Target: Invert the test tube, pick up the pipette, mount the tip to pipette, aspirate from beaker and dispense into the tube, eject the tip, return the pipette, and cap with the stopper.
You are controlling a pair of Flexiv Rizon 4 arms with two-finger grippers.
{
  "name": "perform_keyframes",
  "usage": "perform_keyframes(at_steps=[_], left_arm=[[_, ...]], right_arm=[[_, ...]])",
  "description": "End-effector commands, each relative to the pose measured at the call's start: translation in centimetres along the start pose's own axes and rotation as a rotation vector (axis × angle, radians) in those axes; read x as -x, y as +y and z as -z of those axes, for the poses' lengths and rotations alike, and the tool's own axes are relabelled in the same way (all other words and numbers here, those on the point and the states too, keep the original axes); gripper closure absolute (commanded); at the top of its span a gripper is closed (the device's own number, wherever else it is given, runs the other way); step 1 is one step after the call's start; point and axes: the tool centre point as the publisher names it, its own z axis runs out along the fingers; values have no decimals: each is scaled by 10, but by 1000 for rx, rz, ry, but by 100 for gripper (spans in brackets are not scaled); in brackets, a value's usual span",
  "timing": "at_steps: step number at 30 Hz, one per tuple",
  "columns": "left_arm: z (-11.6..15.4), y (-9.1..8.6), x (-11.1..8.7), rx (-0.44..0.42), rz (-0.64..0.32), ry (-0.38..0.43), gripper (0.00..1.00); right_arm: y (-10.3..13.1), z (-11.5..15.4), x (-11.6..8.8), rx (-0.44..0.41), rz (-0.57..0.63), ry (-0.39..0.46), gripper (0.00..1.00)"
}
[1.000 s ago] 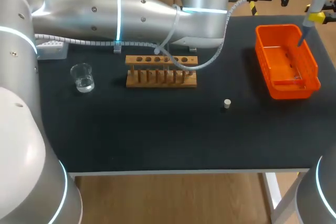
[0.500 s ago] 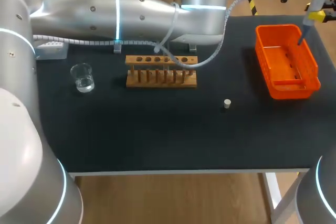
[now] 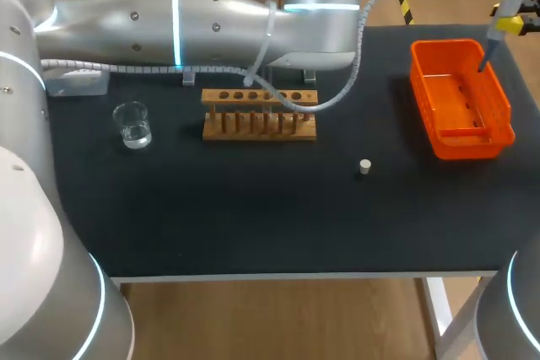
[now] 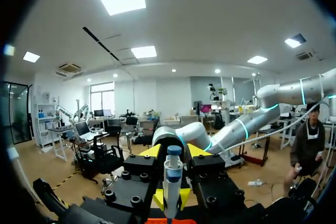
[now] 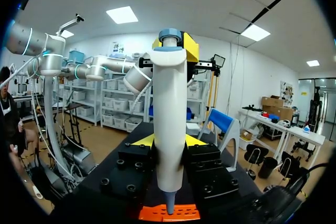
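Orange bin (image 3: pixel 422 99), pipette (image 3: pixel 504 24), beaker (image 3: pixel 132 124), stopper (image 3: pixel 365 166), 1 ea.

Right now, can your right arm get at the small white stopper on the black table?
Probably not yet: my right gripper is shut on the white pipette over the orange bin; the small white stopper lies unobstructed.

Rack (image 3: pixel 259 124) partly behind a cable (image 3: pixel 336 97) — pipette (image 3: pixel 504 21) end too small to tell.
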Motion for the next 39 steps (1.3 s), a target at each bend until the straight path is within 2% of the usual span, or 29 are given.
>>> perform_keyframes(at_steps=[1,6,8,9,13,15,17,21,30,39], left_arm=[[38,-4,-4,30,14,33,0],[82,1,-22,42,34,41,0],[99,2,-32,30,18,52,0],[107,2,-37,60,17,23,0],[139,3,-56,65,-8,6,0],[152,5,-64,72,-19,20,0],[165,9,-71,74,-21,35,0],[192,22,-83,67,-3,12,0],[243,50,-93,8,-4,0,0],[287,71,-103,4,39,-32,0]], right_arm=[[1,0,0,-3,-1,1,100],[1,0,0,-3,-1,1,100],[1,0,0,-3,-1,1,100],[1,0,0,-3,-1,1,100],[1,0,0,-3,-1,1,100],[1,0,0,-3,-1,1,100],[1,0,0,-3,-1,1,100],[1,0,0,-3,-1,1,100],[1,0,0,-3,-1,1,100],[1,0,0,-3,-1,1,100]])
